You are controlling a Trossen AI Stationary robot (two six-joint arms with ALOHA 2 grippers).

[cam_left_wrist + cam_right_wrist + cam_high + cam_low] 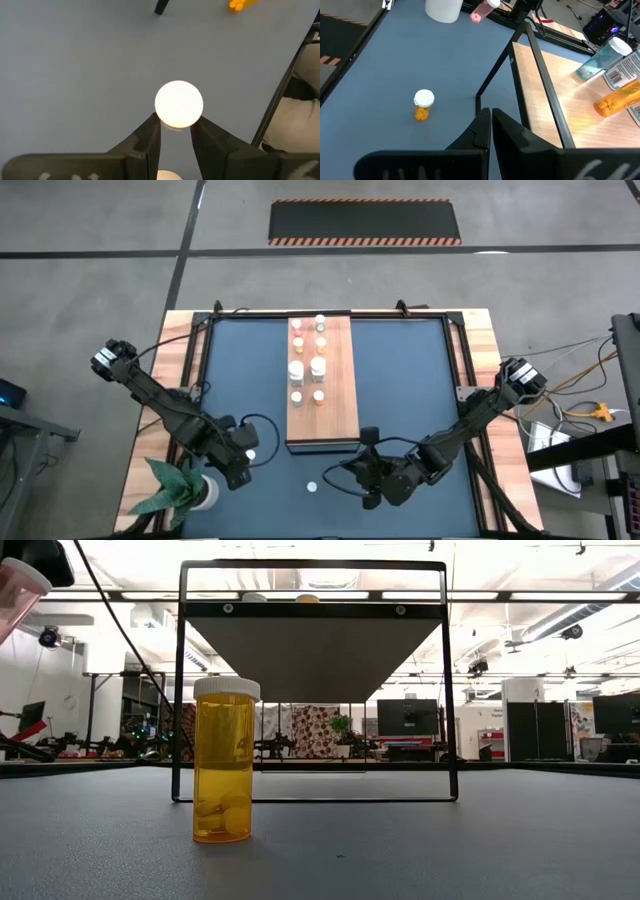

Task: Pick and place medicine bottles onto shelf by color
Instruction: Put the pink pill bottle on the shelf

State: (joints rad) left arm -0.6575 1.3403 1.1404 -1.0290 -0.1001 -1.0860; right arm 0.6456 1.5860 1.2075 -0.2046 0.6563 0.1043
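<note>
Left gripper (pixel 175 137) clamped on a white-capped pink bottle (pixel 178 104), lifted off mat for carrying to shelf (pixel 335 395). Right gripper (pixel 490 122) closed, empty, waiting nr orange bottle (pixel 423 105).

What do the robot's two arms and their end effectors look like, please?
Both are dark, slim, jointed arms. Pale blocks cap the outer joints, and black cables loop along them. The left end effector and the right end effector each have two dark, wedge-shaped fingers on a dark crossbar.

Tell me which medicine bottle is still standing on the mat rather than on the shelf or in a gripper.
The orange bottle with the white cap, alone in front of the shelf.
</note>
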